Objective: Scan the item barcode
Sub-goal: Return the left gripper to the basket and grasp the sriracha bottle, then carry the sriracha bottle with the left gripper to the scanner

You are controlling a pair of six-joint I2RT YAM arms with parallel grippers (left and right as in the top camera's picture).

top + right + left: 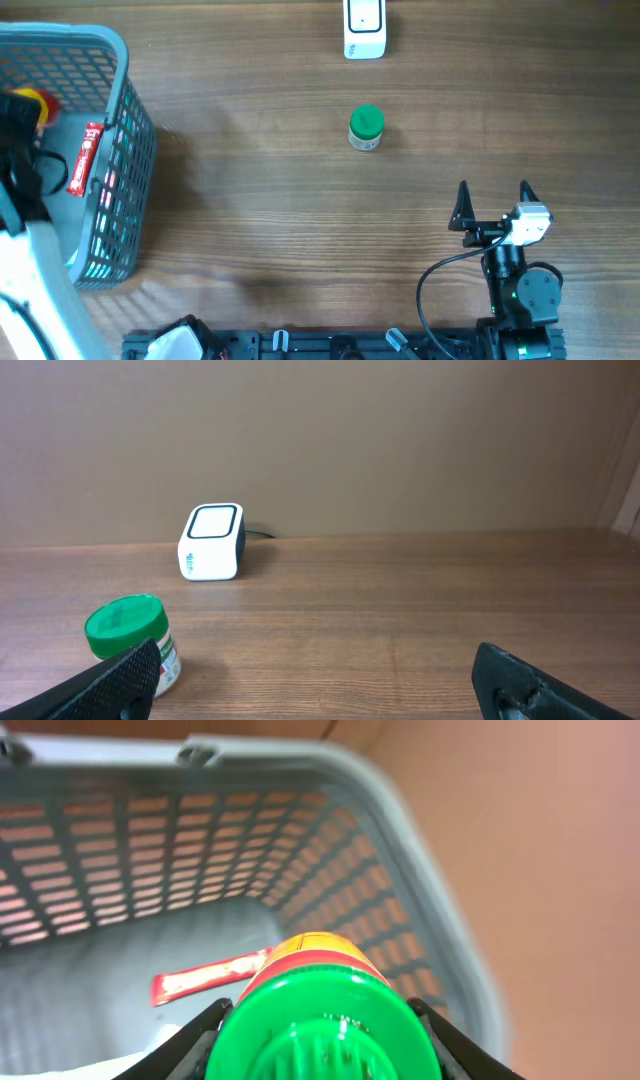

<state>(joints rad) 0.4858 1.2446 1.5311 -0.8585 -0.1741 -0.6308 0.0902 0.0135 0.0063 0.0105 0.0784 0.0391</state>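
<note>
Wooden tabletop (250, 200) carried a grey basket (130, 150) at its left edge. Left tool (322, 1030) was above it, closed against both sides of a green-capped bottle (320, 975), evidently gripped for lifting out toward the scanner (364, 28) at the far edge. A red sachet (85, 158) lay on the basket floor. A green-lidded jar (366, 128) stood before the scanner and could obstruct the approach. Right tool (493, 195) was wide open, empty, well apart.

Blk right arm (505, 268), white cam block (530, 222), looped blk cable (421, 290), pointed jaws, white left arm (45, 262)
</note>
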